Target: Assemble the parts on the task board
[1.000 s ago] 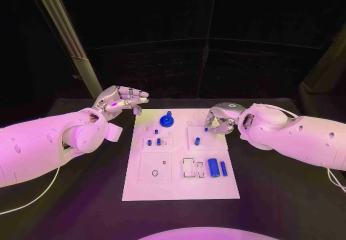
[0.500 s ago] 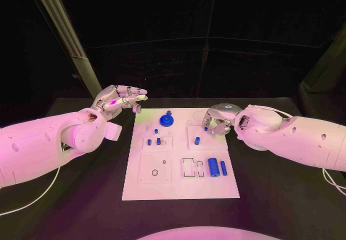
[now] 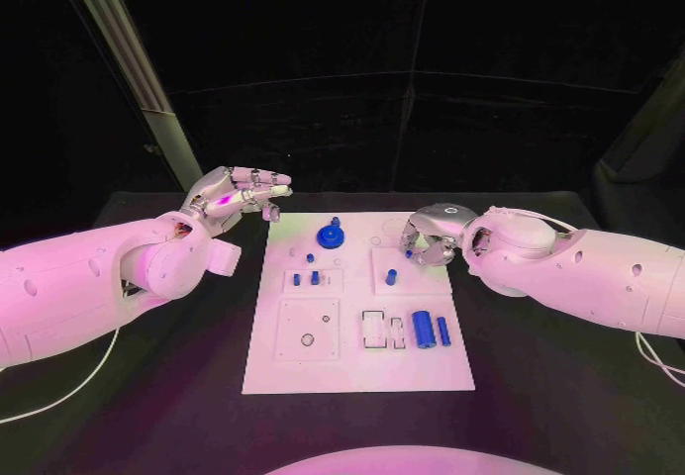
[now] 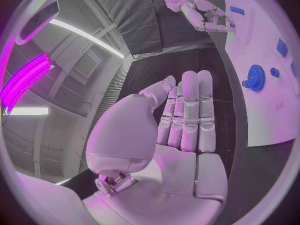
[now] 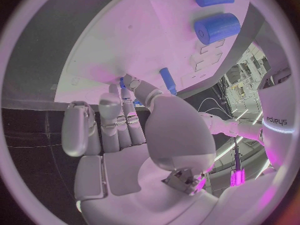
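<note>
The white task board (image 3: 357,366) lies in the middle of the black table. My right hand (image 3: 429,237) is curled over its far right part, thumb and a finger pinching a small blue peg (image 3: 407,254) at board level; the peg's tip (image 5: 122,82) peeks out between the fingertips. Another blue peg (image 3: 388,278) stands just nearer. My left hand (image 3: 236,193) hovers off the board's far left corner, fingers straight and side by side, palm (image 4: 181,160) holding nothing. A blue gear-like knob (image 3: 330,237) stands at the far middle of the board.
Two short blue pegs (image 3: 304,280) stand in a plate left of centre. A thick blue cylinder (image 3: 423,329) and a thin one (image 3: 442,332) lie on the board's near right, beside rectangular slots (image 3: 374,332). Black table surrounds the board.
My right hand and forearm have stayed in place over the board's far right part. The left hand has stayed raised, its fingers unchanged.
</note>
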